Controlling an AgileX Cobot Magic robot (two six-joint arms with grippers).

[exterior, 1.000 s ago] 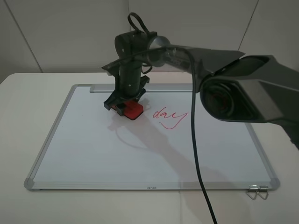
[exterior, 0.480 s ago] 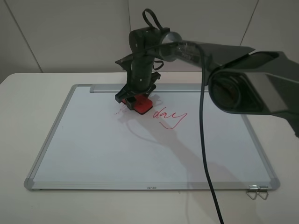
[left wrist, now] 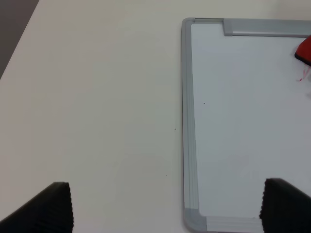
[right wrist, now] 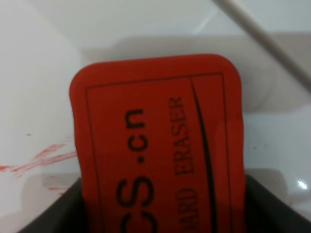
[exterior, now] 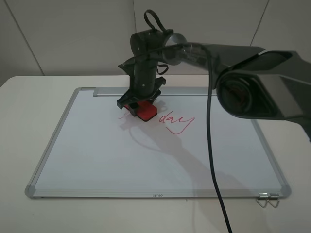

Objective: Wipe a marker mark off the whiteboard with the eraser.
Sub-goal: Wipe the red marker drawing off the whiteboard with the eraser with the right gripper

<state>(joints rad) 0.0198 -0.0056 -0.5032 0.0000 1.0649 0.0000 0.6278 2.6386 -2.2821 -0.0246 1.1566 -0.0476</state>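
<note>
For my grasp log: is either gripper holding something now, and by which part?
The right gripper clamps the small red rectangular block eraser by its two long sides, near one end. The left gripper is open and holds nothing.

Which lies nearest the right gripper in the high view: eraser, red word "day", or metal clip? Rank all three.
1. The eraser, clamped in the right gripper.
2. The red word "day", just right of the eraser.
3. The metal clip, at the near right corner of the whiteboard.
</note>
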